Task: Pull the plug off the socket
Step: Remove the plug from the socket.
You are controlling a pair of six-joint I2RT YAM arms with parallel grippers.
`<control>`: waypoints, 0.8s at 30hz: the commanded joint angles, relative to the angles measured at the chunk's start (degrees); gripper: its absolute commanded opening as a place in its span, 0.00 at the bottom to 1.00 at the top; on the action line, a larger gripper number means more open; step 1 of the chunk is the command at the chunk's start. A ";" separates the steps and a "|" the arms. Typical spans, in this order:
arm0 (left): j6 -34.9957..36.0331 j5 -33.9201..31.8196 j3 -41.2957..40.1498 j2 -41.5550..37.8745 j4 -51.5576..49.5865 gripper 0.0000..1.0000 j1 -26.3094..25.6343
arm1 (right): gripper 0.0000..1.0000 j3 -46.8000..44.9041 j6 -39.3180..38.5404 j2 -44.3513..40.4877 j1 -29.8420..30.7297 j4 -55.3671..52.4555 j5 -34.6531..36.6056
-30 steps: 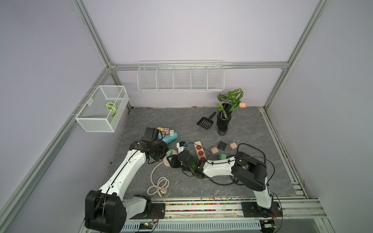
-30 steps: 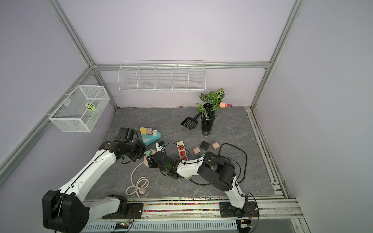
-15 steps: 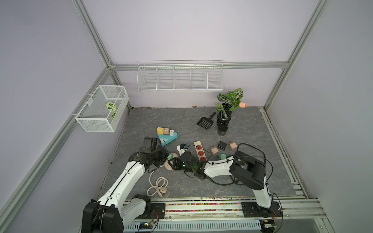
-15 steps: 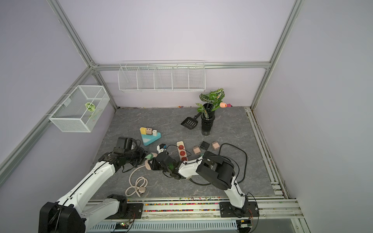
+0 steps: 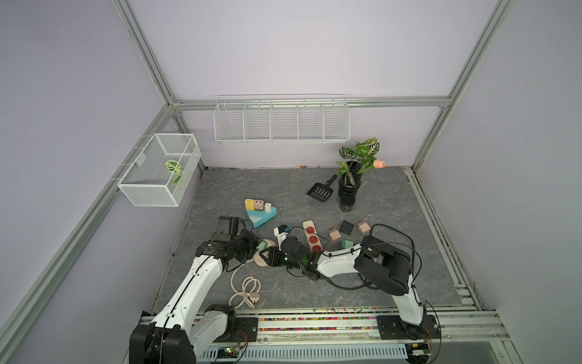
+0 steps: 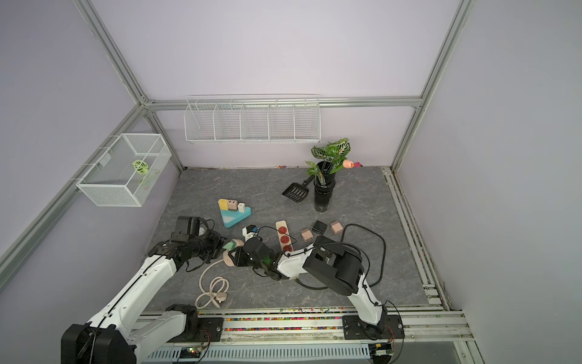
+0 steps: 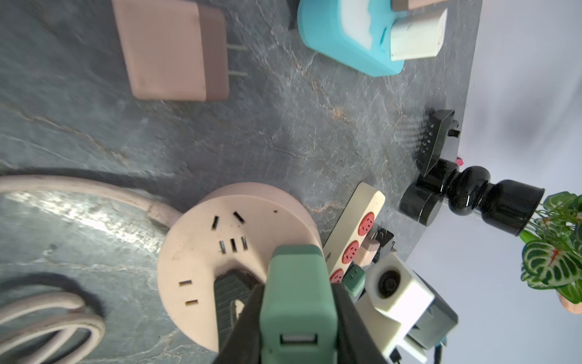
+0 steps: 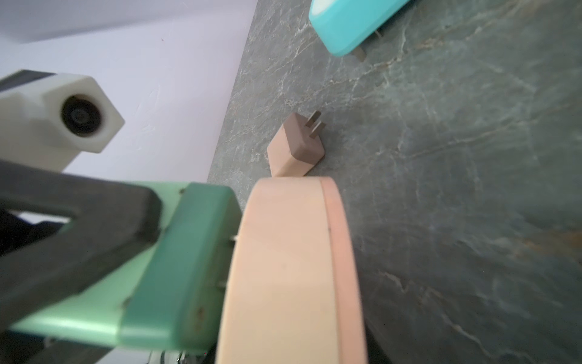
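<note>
Along the near edge, the rail (image 5: 315,321) carries both arm bases; just beyond it, left of centre, a pale cord (image 5: 244,291) lies coiled on the grey floor (image 5: 393,252) and runs on to the round pink socket (image 7: 201,252); both arms lean in to meet at that socket, left of the floor's middle; the right gripper (image 5: 271,256) reaches in from the right, closed on the socket, one ribbed pad (image 7: 228,293) pressed on its face; the left gripper (image 7: 297,302) comes from the left, its fingers (image 7: 345,312) clamped tight on either side of the green plug (image 7: 296,271); the right wrist view shows the plug just off the socket's face, thin pins spanning the narrow gap; a pink adapter (image 8: 296,145) lies on its side near the socket, prongs bare; just right of the grippers lies a cream power strip (image 5: 311,236) with three red outlets, a small green adapter (image 5: 347,244) beside it; a little farther right sit two pink adapters (image 5: 333,234) and a black one (image 5: 346,227) between them; farther left lies a teal triangular block (image 5: 261,214) with three small adapters along its far edge; toward the far right, a black scoop (image 5: 320,190) lies just beside a black vase (image 5: 348,189) of leaves; on the far wall hangs a white wire shelf (image 5: 282,121); on the left wall, a mesh basket (image 5: 157,170) holding a leaf.
</note>
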 commanded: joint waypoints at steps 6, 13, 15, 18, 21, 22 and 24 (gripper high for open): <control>9.88 -12.15 18.25 10.50 -5.36 0.00 1.85 | 0.00 -2.94 -2.05 2.44 -1.77 -17.27 6.11; 9.05 -16.10 7.21 2.25 -3.78 0.00 1.01 | 0.00 -4.68 1.67 2.22 -3.41 -14.68 5.38; 9.45 -17.77 6.27 0.21 -3.91 0.00 1.01 | 0.00 -3.50 1.16 2.62 -3.22 -15.73 5.13; 10.54 -20.54 10.91 0.03 -6.57 0.00 1.45 | 0.00 -3.45 2.05 3.26 -3.01 -15.37 5.31; 10.51 -21.23 17.11 0.85 -9.86 0.00 1.40 | 0.00 -5.06 3.66 3.11 -3.08 -13.95 6.36; 10.17 -21.23 17.95 0.91 -10.76 0.00 1.23 | 0.00 -5.61 4.25 2.94 -3.19 -13.24 6.50; 8.76 -20.44 16.04 -0.31 -10.56 0.00 0.56 | 0.00 -5.99 4.43 2.56 -3.31 -13.18 6.48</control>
